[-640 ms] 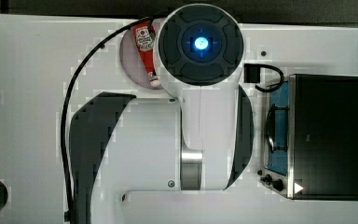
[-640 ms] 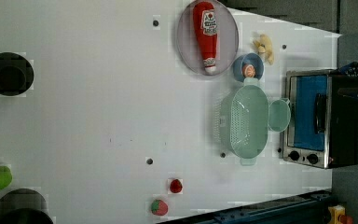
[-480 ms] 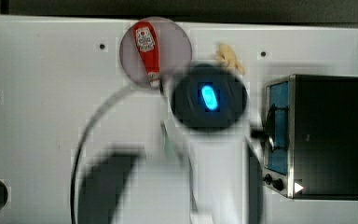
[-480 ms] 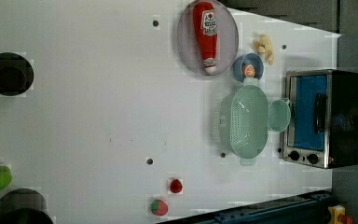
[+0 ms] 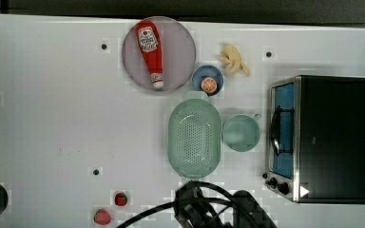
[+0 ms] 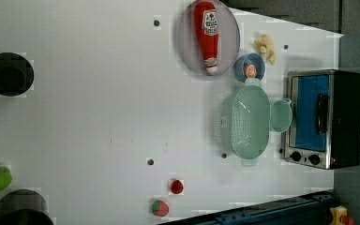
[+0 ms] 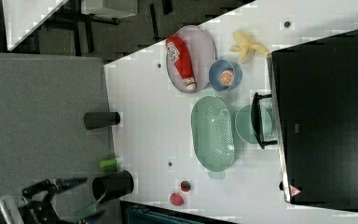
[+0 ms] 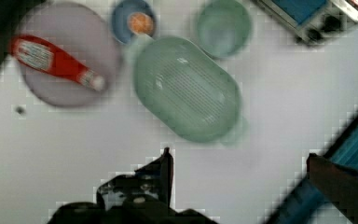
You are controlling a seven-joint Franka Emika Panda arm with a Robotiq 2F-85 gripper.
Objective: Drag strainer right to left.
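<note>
The strainer is a pale green oval colander with a perforated bottom, standing on the white table just left of the toaster oven in the top view. It also shows in the left view, the right view and the wrist view. A round mint cup touches its long side. My gripper hangs above bare table, apart from the strainer and off one of its ends. It is open wide, with nothing between the fingers. Dark arm parts and cables sit at the top view's bottom edge.
A toaster oven stands at the top view's right. Past the strainer's far end are a grey plate with a ketchup bottle, a blue bowl and a banana. Two strawberries lie by the near edge. Dark cups stand far left.
The arm that covered the middle of the top view has swung away to its bottom edge, uncovering the strainer and cup. Nothing on the table has moved.
</note>
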